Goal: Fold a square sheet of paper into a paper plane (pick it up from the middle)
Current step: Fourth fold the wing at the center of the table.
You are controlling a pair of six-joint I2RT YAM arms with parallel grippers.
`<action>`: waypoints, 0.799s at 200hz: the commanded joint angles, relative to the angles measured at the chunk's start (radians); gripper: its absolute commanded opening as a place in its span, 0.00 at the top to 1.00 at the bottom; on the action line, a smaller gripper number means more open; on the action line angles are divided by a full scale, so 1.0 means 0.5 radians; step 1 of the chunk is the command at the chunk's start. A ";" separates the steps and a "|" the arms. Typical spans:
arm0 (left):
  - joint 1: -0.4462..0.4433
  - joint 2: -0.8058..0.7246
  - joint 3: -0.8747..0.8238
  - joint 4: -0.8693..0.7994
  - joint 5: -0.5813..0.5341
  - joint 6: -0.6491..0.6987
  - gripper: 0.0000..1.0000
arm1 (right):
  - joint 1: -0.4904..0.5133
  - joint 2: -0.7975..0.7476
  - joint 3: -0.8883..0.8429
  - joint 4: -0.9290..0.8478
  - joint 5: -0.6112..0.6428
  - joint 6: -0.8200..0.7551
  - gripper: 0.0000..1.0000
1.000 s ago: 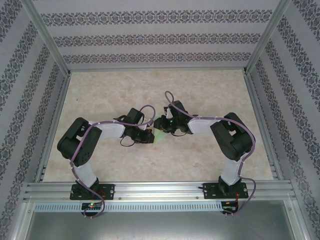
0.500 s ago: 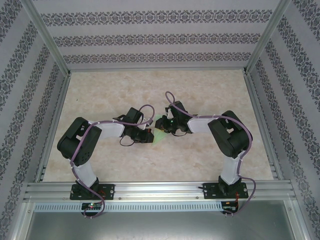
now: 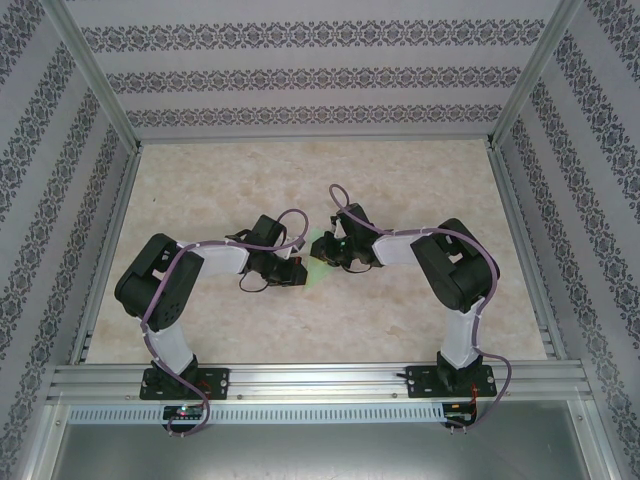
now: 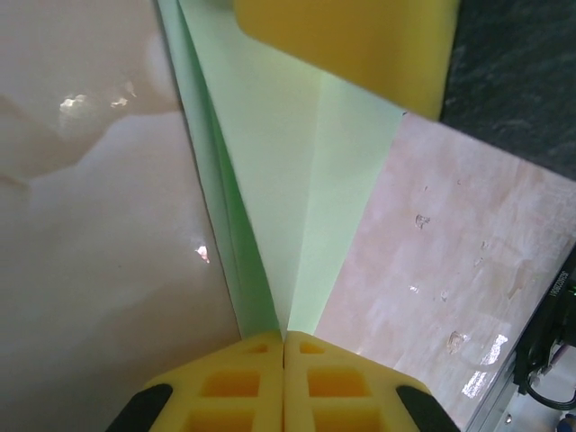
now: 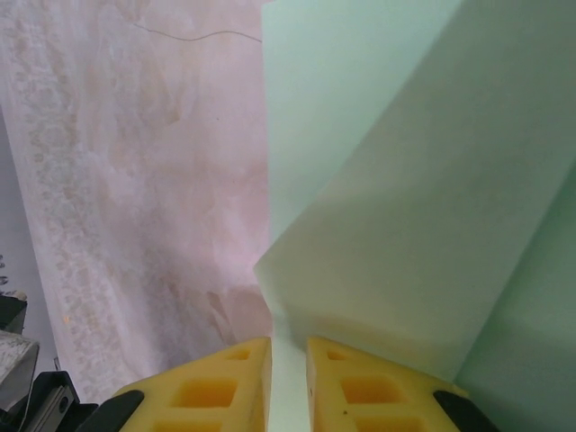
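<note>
Pale mint-green folded paper lies at the middle of the frame in the top view, on the table between the two arms. In the left wrist view the paper is a long narrow triangle with creases along its length, wide at the top of the frame and tapering to a point at the bottom centre. That point runs into the left gripper, whose yellow fingers are pressed together and clamped on the paper's narrow end. A yellow finger of the other arm covers the paper's wide end at the top of that frame.

In the right wrist view the paper fills the right half of the frame in angled folds. A thin strip of it sits between the nearly closed fingers of the right gripper, which pinch it.

From above, the left gripper meets the paper from the left and the right gripper from the right, both low over the beige marbled table. Patterned walls stand around the table, and a metal rail crosses the lower frame.
</note>
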 commanded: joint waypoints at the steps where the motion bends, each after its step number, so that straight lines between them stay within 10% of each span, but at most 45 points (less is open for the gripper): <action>1: 0.029 -0.011 -0.013 -0.030 -0.037 -0.016 0.87 | -0.023 0.073 -0.056 0.025 0.105 0.034 0.82; 106: 0.027 -0.018 -0.054 -0.033 -0.036 0.015 1.00 | -0.017 0.062 -0.046 -0.082 0.124 -0.001 0.82; 160: 0.026 -0.184 -0.072 -0.045 -0.052 -0.033 0.82 | -0.008 0.068 -0.055 -0.145 0.159 -0.051 0.82</action>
